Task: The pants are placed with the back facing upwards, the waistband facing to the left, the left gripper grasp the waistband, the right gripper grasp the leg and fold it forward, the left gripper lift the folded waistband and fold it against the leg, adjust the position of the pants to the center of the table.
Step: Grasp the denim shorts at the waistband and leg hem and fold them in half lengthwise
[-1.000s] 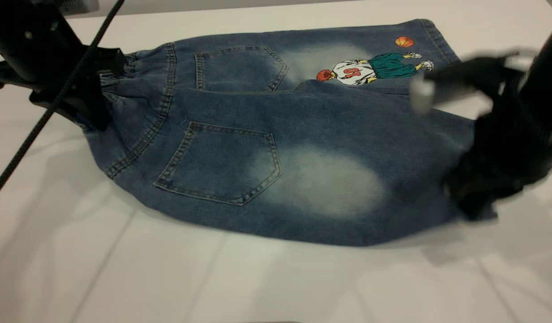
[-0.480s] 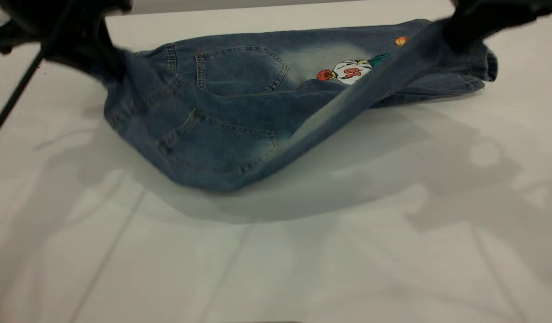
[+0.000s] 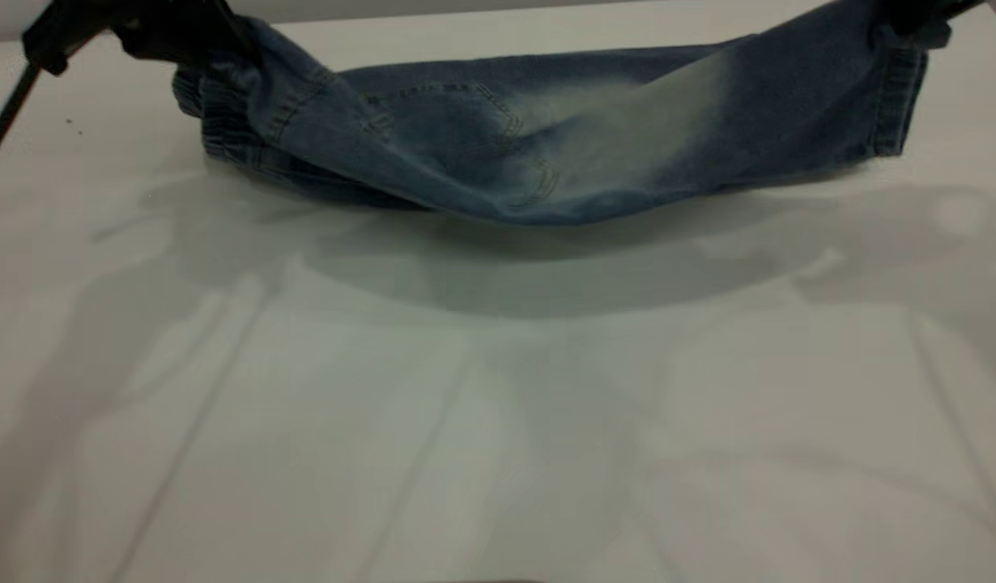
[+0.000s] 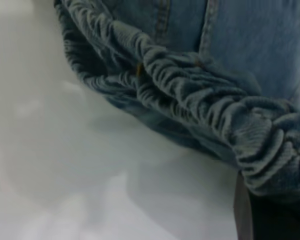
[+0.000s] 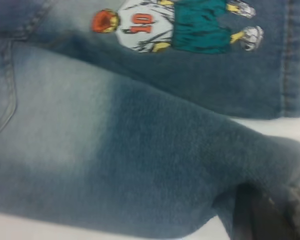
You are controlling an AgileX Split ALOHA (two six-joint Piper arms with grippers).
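Over table (image 3: 498, 421), both pincers pinch pants (image 3: 563, 154); print reads "10".

The left gripper (image 3: 186, 36) is a matte black, angular claw at the far left, with a black braided cable (image 3: 2, 129) trailing from it. The right gripper (image 3: 911, 20) at the far right is black too, with one dark, flat-edged finger (image 5: 250, 215).

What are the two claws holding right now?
Left gripper: shut on the waistband of the pants.
Right gripper: shut on the leg, near its hem.
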